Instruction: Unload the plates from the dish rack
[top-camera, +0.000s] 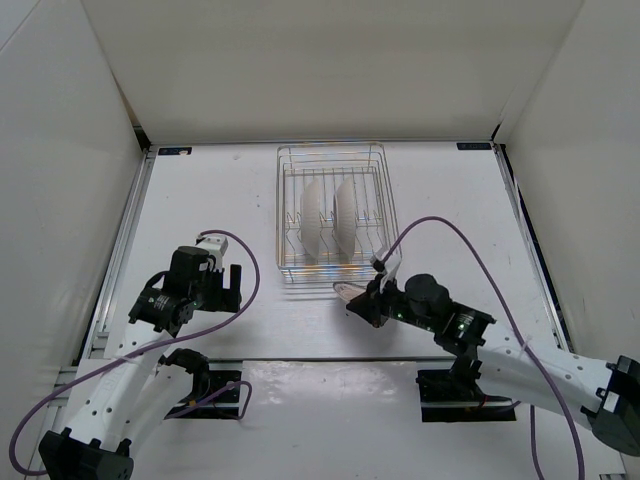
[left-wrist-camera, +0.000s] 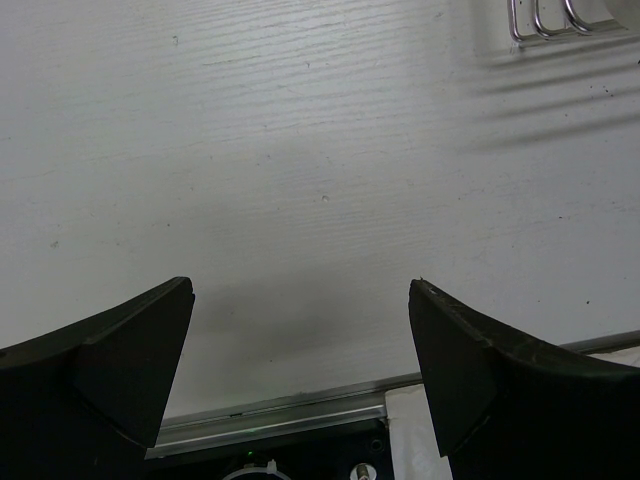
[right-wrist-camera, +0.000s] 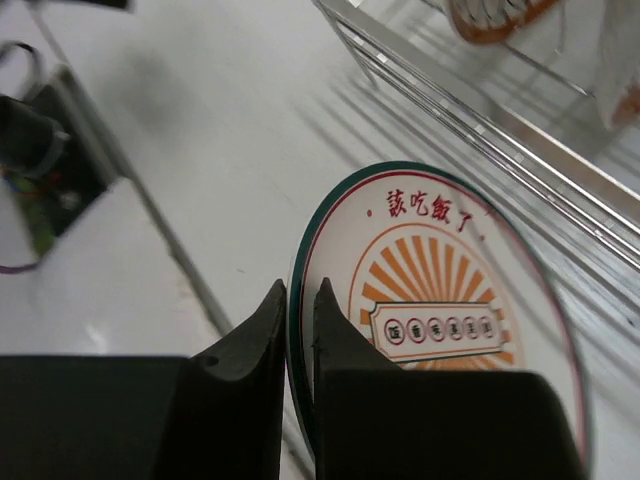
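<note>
Top view: the dish rack (top-camera: 330, 150) is shown at the far centre of the white table (top-camera: 200, 200). Two plates (top-camera: 312, 222) are stood on edge between its divider wires, side by side, with plain white surfaces presented to the overhead camera. A third plate (top-camera: 347, 290) is held just outside the near edge of the rack, slightly right of centre, by the right gripper (top-camera: 360, 300). Right wrist view: this third plate (right-wrist-camera: 440, 320) is seen tilted, and a dark grey-green rim, a thin red ring, an orange sunburst motif and red characters are displayed on its face. Its rim is pinched between the two black fingers (right-wrist-camera: 250, 345) of the right gripper (right-wrist-camera: 300, 305), one on each face, so the jaws are closed to little more than the thickness of the plate. The wires of the rack (right-wrist-camera: 470, 110) are seen just beyond it, and brown-patterned edges of the racked plates (right-wrist-camera: 495, 18) are partly visible at the upper right. Whether the held plate touches the table cannot be determined. The left gripper (top-camera: 228, 285) is placed near and to the left of the rack, well apart from it. Left wrist view: the jaws of the left gripper (left-wrist-camera: 300, 295) are spread wide, only bare table (left-wrist-camera: 300, 150) is seen between them, and nothing is held. A corner of the rack (left-wrist-camera: 545, 28) appears at the upper right.
</note>
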